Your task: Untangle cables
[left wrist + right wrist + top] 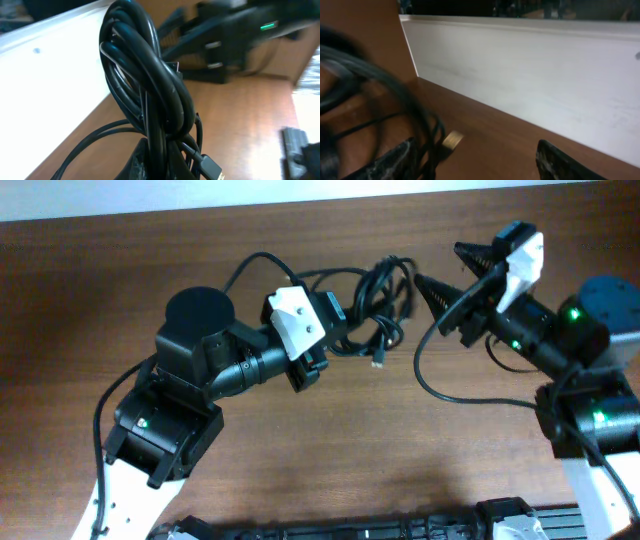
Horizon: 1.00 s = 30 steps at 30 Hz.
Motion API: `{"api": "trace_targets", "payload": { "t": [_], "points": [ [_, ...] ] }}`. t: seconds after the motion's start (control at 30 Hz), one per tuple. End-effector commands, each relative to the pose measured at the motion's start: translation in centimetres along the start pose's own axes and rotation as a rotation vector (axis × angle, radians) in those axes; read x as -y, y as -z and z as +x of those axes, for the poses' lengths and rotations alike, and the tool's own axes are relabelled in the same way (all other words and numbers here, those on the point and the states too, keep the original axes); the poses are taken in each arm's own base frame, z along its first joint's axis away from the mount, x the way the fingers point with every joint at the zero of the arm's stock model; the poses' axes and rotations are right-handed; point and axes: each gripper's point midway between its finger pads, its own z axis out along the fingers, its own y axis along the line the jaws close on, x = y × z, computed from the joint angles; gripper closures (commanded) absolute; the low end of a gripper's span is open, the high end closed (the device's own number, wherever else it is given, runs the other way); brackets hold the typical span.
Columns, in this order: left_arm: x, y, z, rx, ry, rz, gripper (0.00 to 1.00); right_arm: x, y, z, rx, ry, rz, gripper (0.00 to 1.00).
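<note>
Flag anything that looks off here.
Only the cables: a knotted clump clamped in the left gripper, one plug end trailing out. The right gripper stands open beside it. No damage visible.

Soft, even light is falling from above on the brown table [330, 450] in the overhead view, throwing only faint shadows. In the left wrist view the cables [150, 85] are catching pale glints, while the right arm [225, 45] behind them is smearing into blur. The right wrist view is looking dimmer, its left edge is blurring heavily, and the white wall [545, 75] is glowing softly.
</note>
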Motion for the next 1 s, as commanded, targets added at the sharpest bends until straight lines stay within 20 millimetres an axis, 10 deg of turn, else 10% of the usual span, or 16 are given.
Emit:
{"api": "trace_targets", "payload": {
  "t": [0.0,0.73,0.97],
  "points": [
    [-1.4,0.8,-0.5,-0.001,-0.044,-0.102,1.00,-1.5,1.9,-1.6,0.039,0.030,-0.011,0.17],
    [6.4,-1.6,-2.3,0.131,-0.073,0.343,1.00,-2.8,0.9,-0.5,0.002,0.006,-0.132,0.08],
    [6.1,-1.9,-2.1,0.123,-0.071,0.324,1.00,2.3,1.1,-0.5,0.002,0.004,0.169,0.07]
  ]
}}
